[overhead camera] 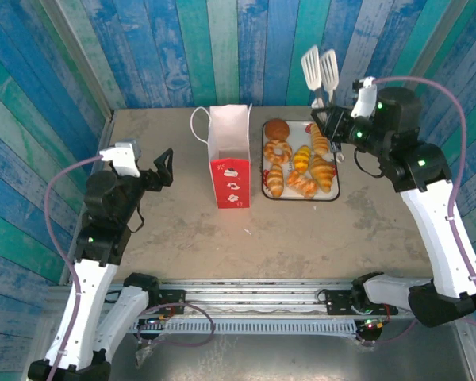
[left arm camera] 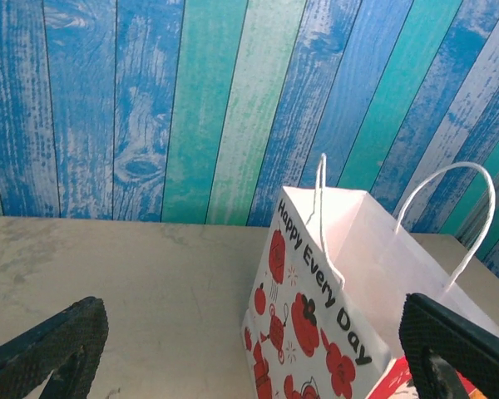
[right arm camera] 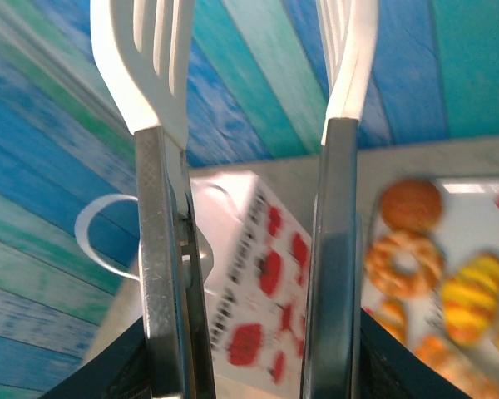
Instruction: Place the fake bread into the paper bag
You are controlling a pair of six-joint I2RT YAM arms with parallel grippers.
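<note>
Beside the right gripper (overhead camera: 328, 120), clamped around spread white-bladed tongs (overhead camera: 310, 70), the fake bread (overhead camera: 301, 159) crowds a tray (overhead camera: 331, 194); its wrist view blurs the paper bag (overhead camera: 230, 178). The left gripper (overhead camera: 162, 169) gapes, empty.

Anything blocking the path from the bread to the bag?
Nothing visible. The bread lies on a tray right beside the bag, whose top is open, with a strip of bare table between them. The right gripper holds tongs near the tray's far corner, tips pointing away.
</note>
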